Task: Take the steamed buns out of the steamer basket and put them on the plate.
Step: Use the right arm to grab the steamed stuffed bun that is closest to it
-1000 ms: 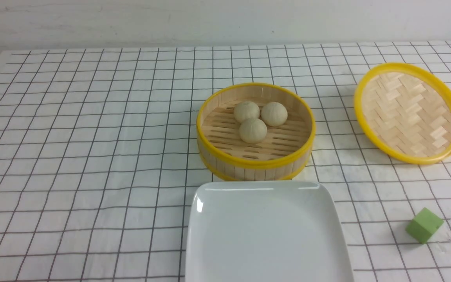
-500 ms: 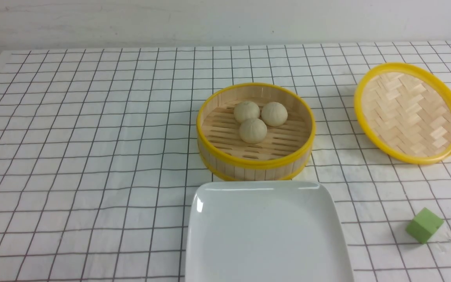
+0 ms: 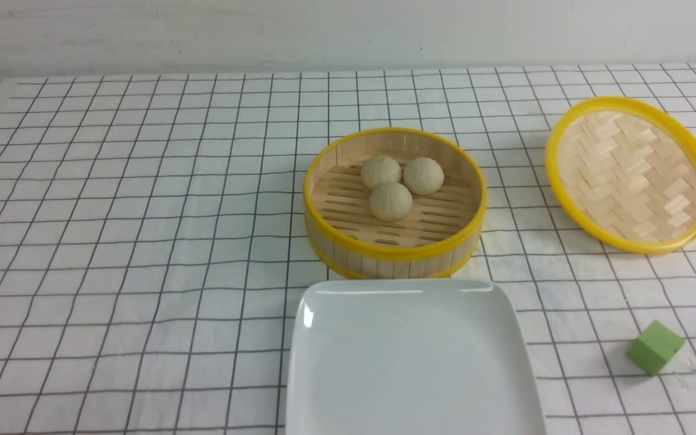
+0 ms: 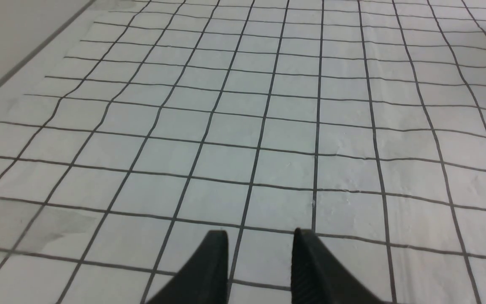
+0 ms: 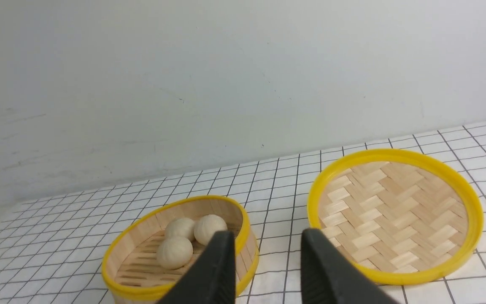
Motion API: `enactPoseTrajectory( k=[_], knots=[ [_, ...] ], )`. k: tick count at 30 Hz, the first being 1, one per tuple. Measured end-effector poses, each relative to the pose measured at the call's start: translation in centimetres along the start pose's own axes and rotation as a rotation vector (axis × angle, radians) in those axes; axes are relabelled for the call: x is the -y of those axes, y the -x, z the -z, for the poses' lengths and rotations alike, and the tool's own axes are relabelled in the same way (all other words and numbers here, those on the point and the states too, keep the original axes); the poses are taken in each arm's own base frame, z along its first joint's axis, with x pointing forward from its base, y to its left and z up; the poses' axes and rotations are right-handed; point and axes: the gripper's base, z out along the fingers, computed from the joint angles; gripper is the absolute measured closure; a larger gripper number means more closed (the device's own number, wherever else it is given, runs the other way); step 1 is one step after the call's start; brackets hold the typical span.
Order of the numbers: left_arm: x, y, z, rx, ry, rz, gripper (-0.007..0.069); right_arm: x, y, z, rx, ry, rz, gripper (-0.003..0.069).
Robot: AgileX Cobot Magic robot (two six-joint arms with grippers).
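the left claw (image 4: 260,233) is parted, its two black fingers (image 4: 209,270) standing a moderate gap apart with nothing between them. it touches nothing and hangs over bare checked cloth (image 4: 268,105), which runs on ahead of it.

the right claw (image 5: 267,232) is likewise released and empty, its fingers set apart in the air. ahead of it and lower down sits the steamer basket (image 3: 394,252) with all three steamed buns (image 3: 390,201) clustered inside, touching one another. the woven lid (image 3: 629,175) lies ahead of this claw too, beside the basket and apart from it, and the gap between the fingers lines up with the strip of cloth between them.

the white plate (image 3: 408,362) lies just on the robot's side of the basket, and a green cube (image 3: 655,347) rests on the cloth to the plate's right.

against the earlier frames nothing has shifted: buns, basket, plate, lid and cube keep their places.
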Motion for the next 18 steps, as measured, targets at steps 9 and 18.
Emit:
enactPoseTrajectory(
  k=[9,18],
  knots=[
    [-0.2,0.0,0.0,0.001,0.017,-0.042,0.0382,-0.1,-0.7,0.0,-0.079,0.009,0.0,0.0419],
    [-0.5,0.0,0.0,0.001,0.052,-0.128,0.0382,-0.2,-1.5,0.1,-0.161,0.028,0.112,0.0419]
  ],
)
